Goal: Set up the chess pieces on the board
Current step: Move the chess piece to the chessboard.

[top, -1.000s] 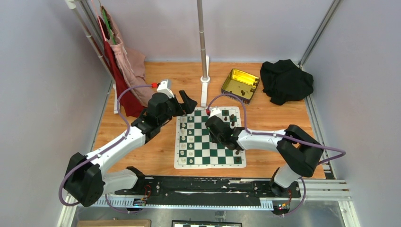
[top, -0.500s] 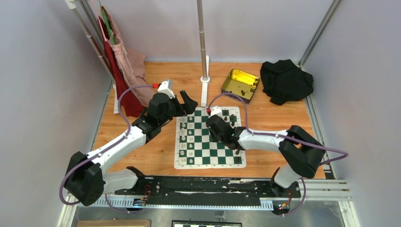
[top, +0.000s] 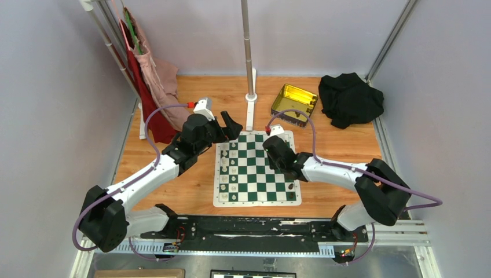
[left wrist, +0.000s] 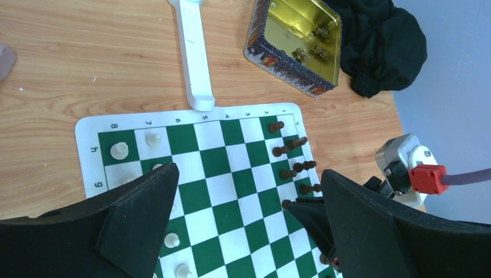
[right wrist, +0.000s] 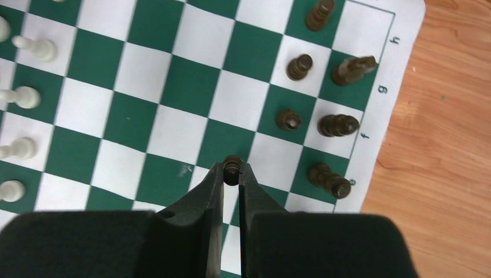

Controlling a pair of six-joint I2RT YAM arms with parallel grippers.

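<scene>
The dark pawn (right wrist: 231,171) is pinched by its head between the tips of the right gripper (right wrist: 231,180). The jaws stand narrow around it. It hangs over the green-and-white board (right wrist: 173,130), on the side with the dark pieces, about level with the e mark and one square inward from the placed dark pawns (right wrist: 288,120).

The wrist view meets its round head end-on, so its long axis runs vertical, head up and base down. Whether the base touches the board I cannot tell.

The empty white square between it and the e-row back piece (right wrist: 329,180) looks like the target. Doing this well probably means sliding toward that edge with the pawn upright, lowering until the base sits flat at the square's centre, then parting the fingers only a little, since neighbours stand close on one side and behind.

The left gripper (left wrist: 246,176) is spread wide and empty above the board's far edge, near the cream pieces (left wrist: 120,150). Beyond, the gold tin (left wrist: 263,35) holds a few more dark figures.
</scene>
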